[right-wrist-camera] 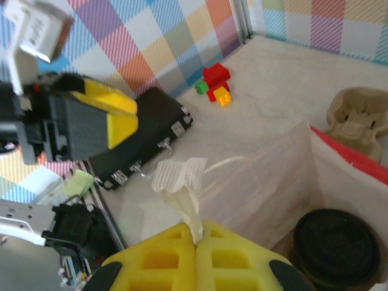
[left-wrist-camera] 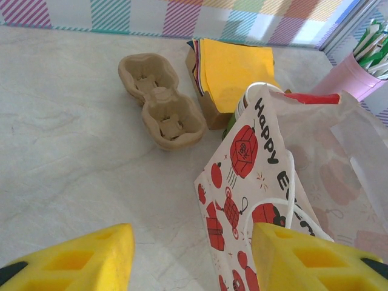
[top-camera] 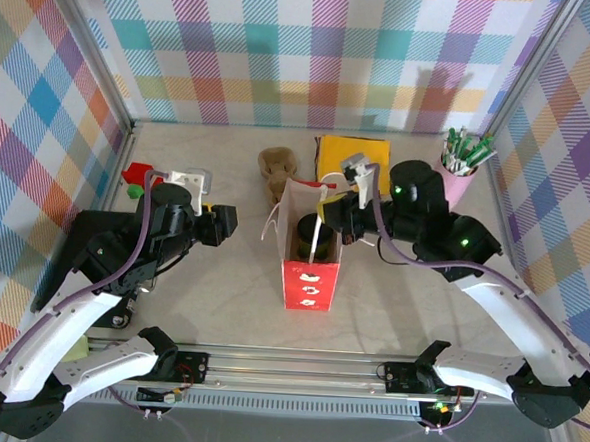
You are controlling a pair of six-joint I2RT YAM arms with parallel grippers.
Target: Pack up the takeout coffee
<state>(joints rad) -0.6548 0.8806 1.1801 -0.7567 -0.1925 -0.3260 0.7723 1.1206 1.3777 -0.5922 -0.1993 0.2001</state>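
At table centre, the takeout coffee (top-camera: 312,237) sits dark-lidded inside the paper bag (top-camera: 309,285), over which the right gripper (right-wrist-camera: 197,233) pinches a white wrapped straw tight, seemingly to put it in, while the left gripper (left-wrist-camera: 191,257) hovers alongside, half-open and empty.

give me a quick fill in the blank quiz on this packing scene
1. The lidded coffee cup stands inside the paper ____.
2. The right gripper is shut on a white wrapped ____.
3. The left gripper is ____ and holds nothing.
4. The brown cup carrier has ____ pockets, both empty.

Missing words: bag; straw; open; two
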